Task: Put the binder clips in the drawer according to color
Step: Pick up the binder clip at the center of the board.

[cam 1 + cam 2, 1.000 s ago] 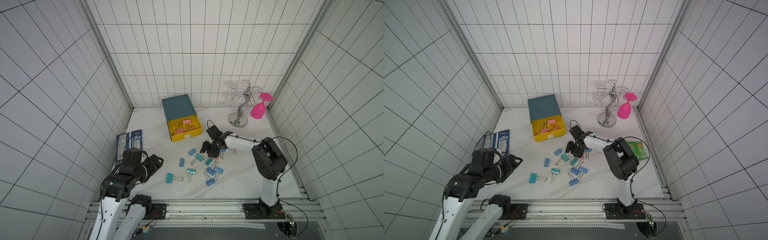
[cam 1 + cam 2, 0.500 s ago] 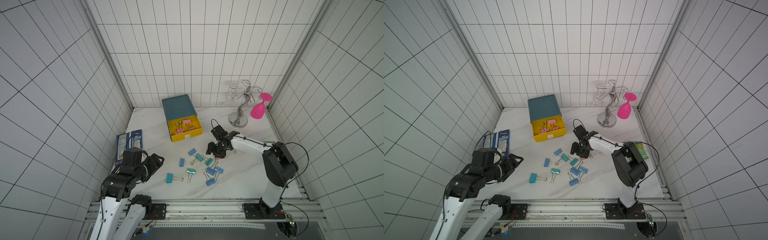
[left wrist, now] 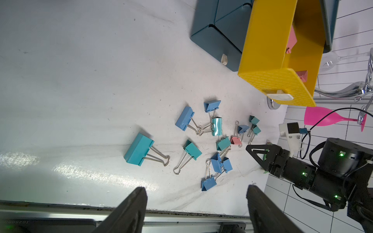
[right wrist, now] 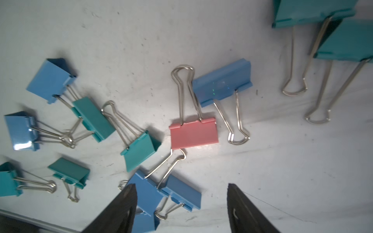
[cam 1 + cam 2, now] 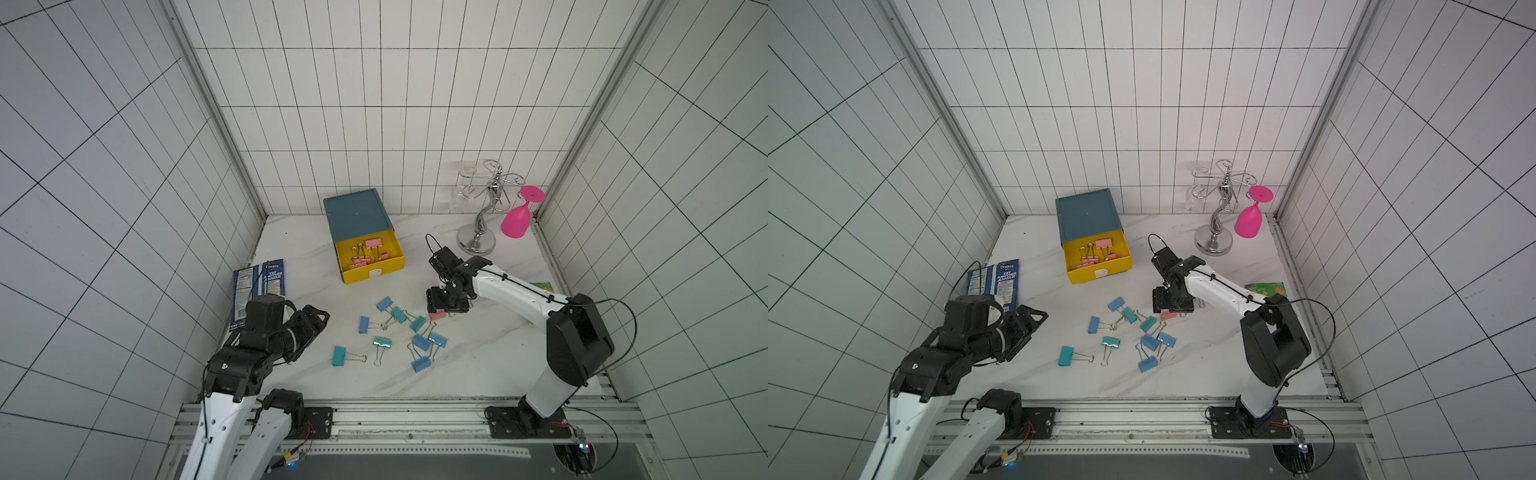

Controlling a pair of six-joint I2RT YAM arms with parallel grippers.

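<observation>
Right gripper is hanging low over the white table at the edge of the loose binder clips. Its jaws are standing apart with nothing between them. In the right wrist view, the two dark fingers are framing a lone pink clip that is lying flat just beyond their tips, ungripped. Blue and teal clips are lying tangled around it, some with their wire handles crossing.

Left gripper is waiting off to the side near a blue snack packet, with its jaws spread wide and empty.

The drawer cabinet is sitting toward the back wall. Its yellow top drawer is standing pulled out and holding several pink clips. A chrome glass rack is carrying a pink glass in the back corner.
</observation>
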